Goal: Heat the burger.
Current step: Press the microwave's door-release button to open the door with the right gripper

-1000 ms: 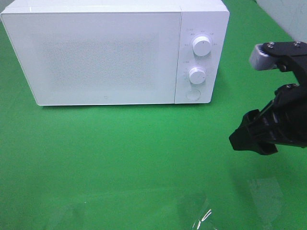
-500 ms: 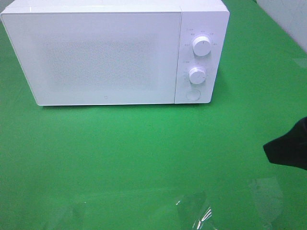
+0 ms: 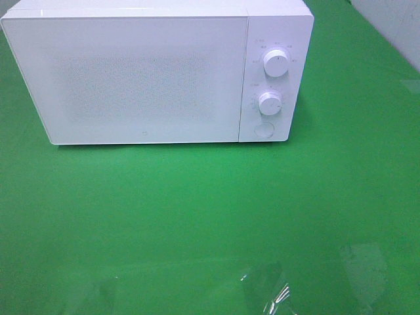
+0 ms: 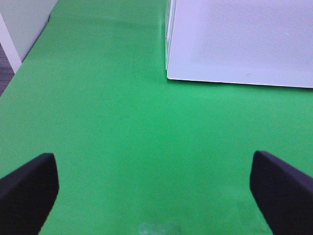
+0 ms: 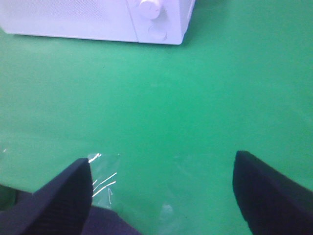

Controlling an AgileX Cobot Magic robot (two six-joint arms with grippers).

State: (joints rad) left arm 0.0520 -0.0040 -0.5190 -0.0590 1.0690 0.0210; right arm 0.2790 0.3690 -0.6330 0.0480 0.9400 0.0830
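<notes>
A boxy white microwave point(image 3: 131, 79) with a smooth, finely dotted door and round upper knob point(image 3: 276, 63) and lower knob point(image 3: 270, 103) stands on the matte green worktop point(image 3: 197, 216), with crinkled clear film point(image 3: 266, 292) near the front. The left gripper point(image 4: 154, 196) and right gripper point(image 5: 161, 191) both spread dark matte jaws wide, empty. The burger shows in no view, so its place and look cannot be told.

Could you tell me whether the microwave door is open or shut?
Shut: the microwave door lies flush with the control panel beside it, with no gap showing.
</notes>
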